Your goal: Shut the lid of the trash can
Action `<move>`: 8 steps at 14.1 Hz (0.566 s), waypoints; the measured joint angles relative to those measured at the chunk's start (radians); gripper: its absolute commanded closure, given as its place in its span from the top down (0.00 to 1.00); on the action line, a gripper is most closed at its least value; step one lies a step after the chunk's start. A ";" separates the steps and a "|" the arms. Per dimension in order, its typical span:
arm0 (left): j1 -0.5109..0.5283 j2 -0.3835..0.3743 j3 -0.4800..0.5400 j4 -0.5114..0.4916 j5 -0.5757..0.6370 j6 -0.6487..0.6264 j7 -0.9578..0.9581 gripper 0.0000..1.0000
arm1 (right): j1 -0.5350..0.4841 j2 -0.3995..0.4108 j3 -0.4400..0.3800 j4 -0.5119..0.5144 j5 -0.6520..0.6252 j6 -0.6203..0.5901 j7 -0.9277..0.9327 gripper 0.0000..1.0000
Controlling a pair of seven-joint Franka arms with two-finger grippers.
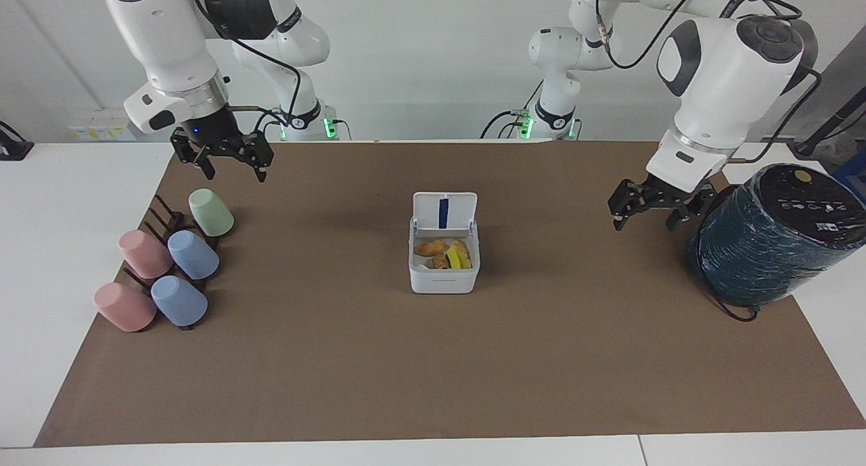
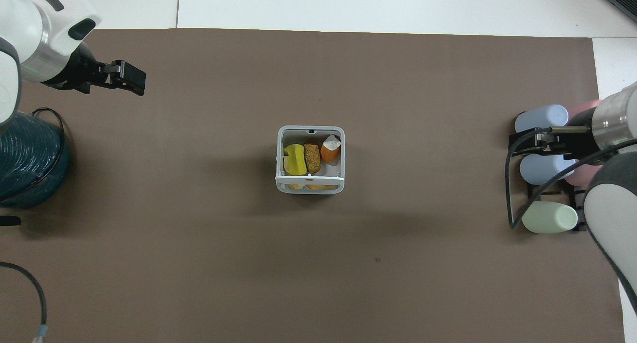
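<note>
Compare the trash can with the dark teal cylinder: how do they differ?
The trash can is a small white box; the cylinder is much bigger, round and dark teal. The can stands mid-mat, open, its lid up and food scraps showing; the cylinder sits at the left arm's end, its black top shut. Neither is touched by an end effector.

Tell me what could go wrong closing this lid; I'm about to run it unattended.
1. The small white plastic trash can stands loose on the mat, so a sideways push on its upright white hinged lid might slide or tip it.
2. The food scraps sit below the rim, clear of the lid.
3. The left claw hangs beside the dark teal cylinder and might clip it.
</note>
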 measured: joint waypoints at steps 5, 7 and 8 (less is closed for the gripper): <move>0.000 0.000 -0.001 0.000 0.000 0.000 0.000 1.00 | 0.000 0.000 0.000 0.000 0.000 0.000 0.000 1.00; -0.001 0.000 -0.004 -0.002 0.000 -0.001 0.000 1.00 | 0.000 0.000 0.000 0.000 0.000 0.000 0.000 1.00; -0.004 -0.002 -0.007 -0.005 0.000 -0.001 0.000 1.00 | 0.000 0.000 0.000 0.000 0.000 0.000 0.000 1.00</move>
